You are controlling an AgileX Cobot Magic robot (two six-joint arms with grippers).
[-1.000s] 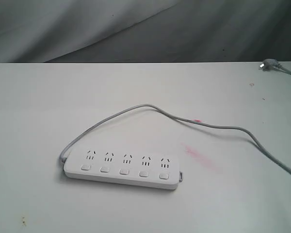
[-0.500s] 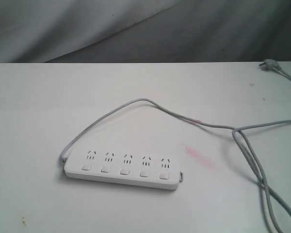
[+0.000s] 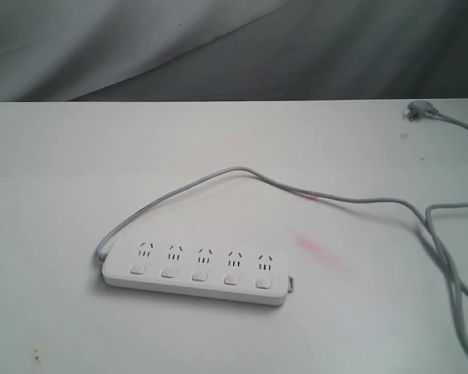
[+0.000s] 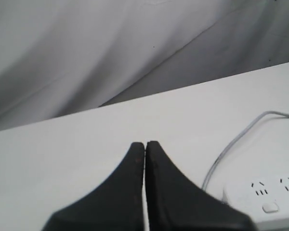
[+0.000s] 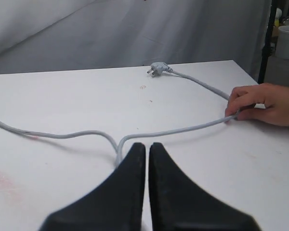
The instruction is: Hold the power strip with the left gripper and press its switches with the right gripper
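The white power strip [image 3: 195, 271] lies flat on the white table [image 3: 54, 171], its row of switches [image 3: 200, 274] facing the front edge. One end of the power strip [image 4: 267, 199] shows in the left wrist view, off to one side of my left gripper [image 4: 145, 144], which is shut and holds nothing. The grey cable [image 3: 242, 173] runs from the strip's left end to the right, to a plug [image 3: 417, 111]. My right gripper [image 5: 148, 145] is shut and empty, well above the table. Neither gripper appears in the exterior view.
A person's hand [image 5: 262, 103] holds the cable near the table's right edge in the right wrist view. A pink smear [image 3: 321, 253] marks the table right of the strip. Grey cloth [image 3: 218, 47] hangs behind the table. A white cup [image 5: 287, 41] stands off the table.
The cable on the right side has been shifted about: its loop moved right and the plug slid a little left. The power strip has not moved.
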